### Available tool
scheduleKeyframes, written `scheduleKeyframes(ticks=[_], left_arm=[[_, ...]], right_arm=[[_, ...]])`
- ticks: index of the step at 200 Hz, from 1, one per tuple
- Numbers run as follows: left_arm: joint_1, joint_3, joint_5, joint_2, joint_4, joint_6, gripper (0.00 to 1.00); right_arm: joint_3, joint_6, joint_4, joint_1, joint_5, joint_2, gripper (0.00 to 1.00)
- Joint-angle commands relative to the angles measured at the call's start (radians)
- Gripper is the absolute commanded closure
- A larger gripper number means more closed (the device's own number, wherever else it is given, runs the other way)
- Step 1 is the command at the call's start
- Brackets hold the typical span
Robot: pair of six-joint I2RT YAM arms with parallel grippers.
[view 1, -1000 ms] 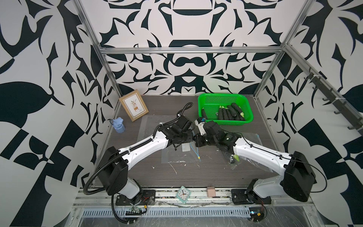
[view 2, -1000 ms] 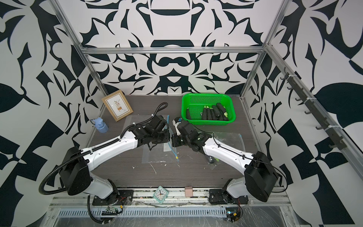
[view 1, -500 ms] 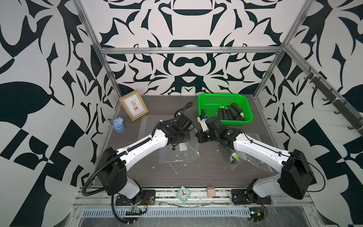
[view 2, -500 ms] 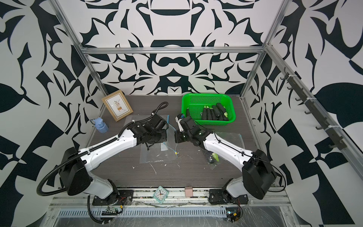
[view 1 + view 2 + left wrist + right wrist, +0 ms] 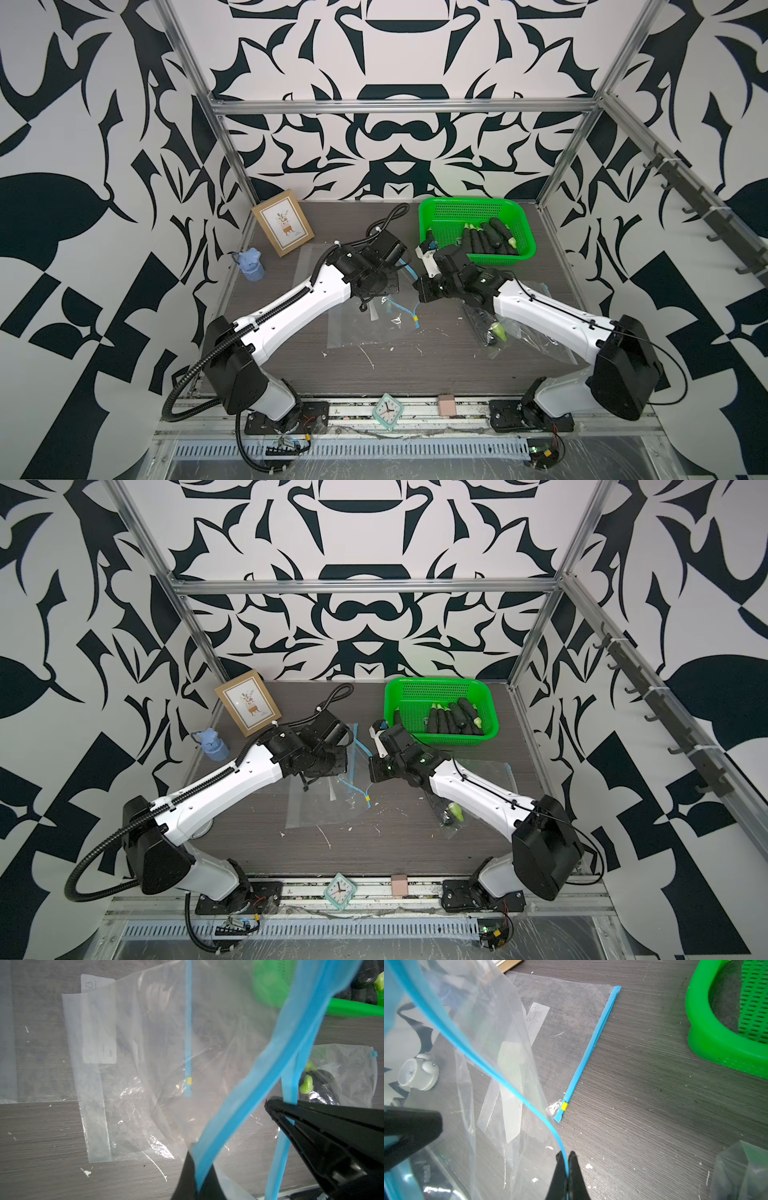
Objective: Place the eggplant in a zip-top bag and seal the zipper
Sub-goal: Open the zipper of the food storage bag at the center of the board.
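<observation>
Right gripper point(image 5: 566, 1160) pinching zip-top bag point(image 5: 481, 1039) rim, left gripper point(image 5: 270, 1105) clamping it too, tips hidden in top views

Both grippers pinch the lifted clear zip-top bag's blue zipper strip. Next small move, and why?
Probably ease them apart to open the clear bag: left gripper and right gripper each pinch a blue lip; the dark eggplants lie in the green basket.
</observation>
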Motion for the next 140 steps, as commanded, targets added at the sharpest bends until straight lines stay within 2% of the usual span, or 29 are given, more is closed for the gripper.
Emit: scheduleKeyframes(ticks=[1,75,87,111,140], left_arm=[[0.003,0.002,-0.003,-0.012,-0.041,-0.004,1.00],[0.011,0.066,-0.003,0.045,-0.048,0.021,1.00],[0.015,0.069,-0.009,0.050,-0.054,0.026,1.00],[0.026,0.066,-0.012,0.053,-0.064,0.031,1.00],[0.033,0.067,-0.003,0.048,-0.047,0.044,1.00]], right_arm=[[0.043,-0.017,0.006,0.001,-0.003,-0.018,1.00],[0.075,-0.025,0.012,0.021,-0.021,-0.021,1.00],[0.072,-0.027,0.018,0.023,-0.020,-0.029,0.88],[0.090,-0.046,-0.001,0.008,-0.045,-0.059,0.57],[0.107,-0.050,-0.035,-0.047,-0.091,-0.120,0.46]])
